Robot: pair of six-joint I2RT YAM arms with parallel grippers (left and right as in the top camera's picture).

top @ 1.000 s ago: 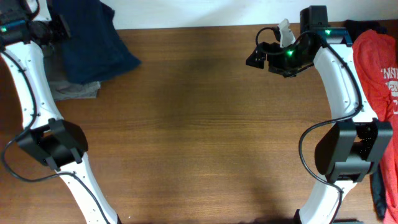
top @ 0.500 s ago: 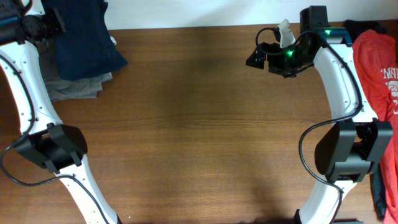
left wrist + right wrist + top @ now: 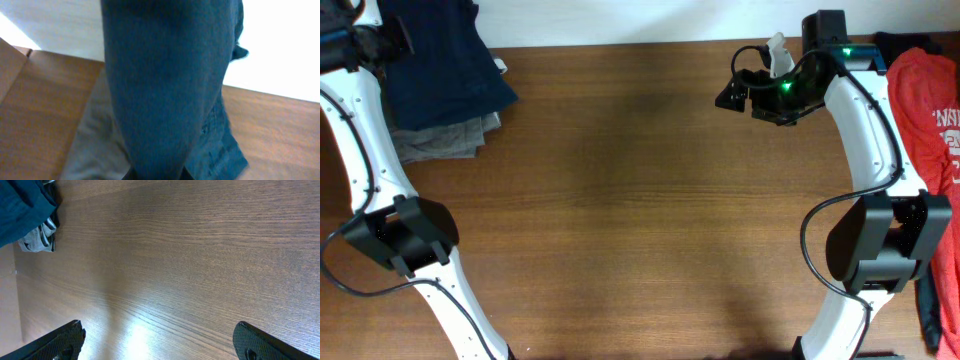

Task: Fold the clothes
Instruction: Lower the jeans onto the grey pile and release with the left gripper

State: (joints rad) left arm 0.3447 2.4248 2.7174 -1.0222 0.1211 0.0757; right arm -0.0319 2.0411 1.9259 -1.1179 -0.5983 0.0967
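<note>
Navy garment (image 3: 445,70) shifted left since earlier, left jaws clamped on it; right jaws wide, unmoved.

The left gripper (image 3: 400,40) pulls the navy garment (image 3: 445,65) farther left; more of the grey-khaki garment (image 3: 440,145) lies uncovered.

Both arms are the same build tbh: glossy white curved shells on the left arm (image 3: 365,130) and right arm (image 3: 865,115), each with a chunky black joint housing (image 3: 405,232) lower down. Thin black cables (image 3: 804,235) loop outside the shells. The right one has a small green light (image 3: 786,86) on its black wrist end. The right claw (image 3: 157,342) has matte black fingers (image 3: 257,342) with a pebbly texture.
</note>
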